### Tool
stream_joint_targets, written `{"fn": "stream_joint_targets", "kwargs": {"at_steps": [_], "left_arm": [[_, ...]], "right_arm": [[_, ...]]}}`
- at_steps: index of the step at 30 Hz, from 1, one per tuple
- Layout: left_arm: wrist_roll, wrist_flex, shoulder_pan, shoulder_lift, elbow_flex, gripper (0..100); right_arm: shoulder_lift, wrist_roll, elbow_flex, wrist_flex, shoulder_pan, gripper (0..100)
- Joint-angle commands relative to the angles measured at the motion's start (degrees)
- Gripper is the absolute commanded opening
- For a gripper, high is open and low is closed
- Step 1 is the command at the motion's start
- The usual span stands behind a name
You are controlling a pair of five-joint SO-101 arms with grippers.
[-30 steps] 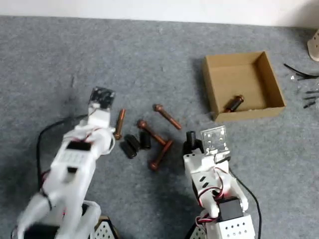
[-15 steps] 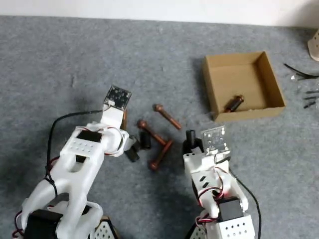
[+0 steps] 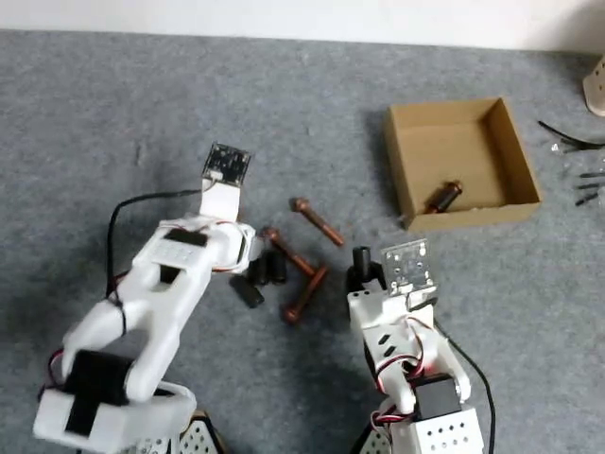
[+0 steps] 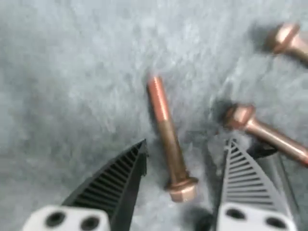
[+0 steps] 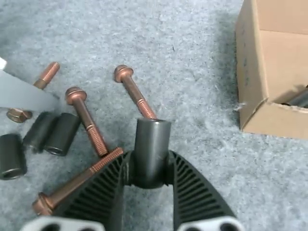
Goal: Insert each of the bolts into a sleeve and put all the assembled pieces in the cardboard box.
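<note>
Left gripper (image 4: pixel 186 143) apart astride bolt (image 4: pixel 163 120), right gripper (image 5: pixel 147 159) clamped on sleeve (image 5: pixel 153 139), nr cardboard box (image 5: pixel 250 82) edge

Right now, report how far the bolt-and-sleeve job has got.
Done: one assembled piece lies in the cardboard box. In hand: the right gripper is shut on a sleeve, and the left gripper is open over a bolt. Left: that bolt and three other bolts lie loose on the carpet, none inserted, beside three more sleeves.
</note>
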Motion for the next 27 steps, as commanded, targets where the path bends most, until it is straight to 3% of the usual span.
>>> {"fn": "stream_joint_targets", "kwargs": {"at_steps": [1,4,14,22,27], "left_arm": [[2.4,6.9,0.8,1.5,-4.3,24],[2.5,10.3,0.7,1.5,-4.6,24],[2.6,9.9,-1.9,2.1,-5.1,24],[2.7,2.3,-1.9,2.2,-5.1,24],[2.7,1.9,-2.1,2.2,-5.1,24]], "right_arm": [[-1.2,2.1,0.7,-2.2,0.7,0.5],[-1.2,3.1,0.8,-2.2,0.7,0.5],[-1.2,3.3,0.8,-2.2,0.7,0.5],[-1.2,3.3,0.8,-2.2,0.7,0.5],[-1.2,3.3,0.8,-2.2,0.7,0.5]]}}
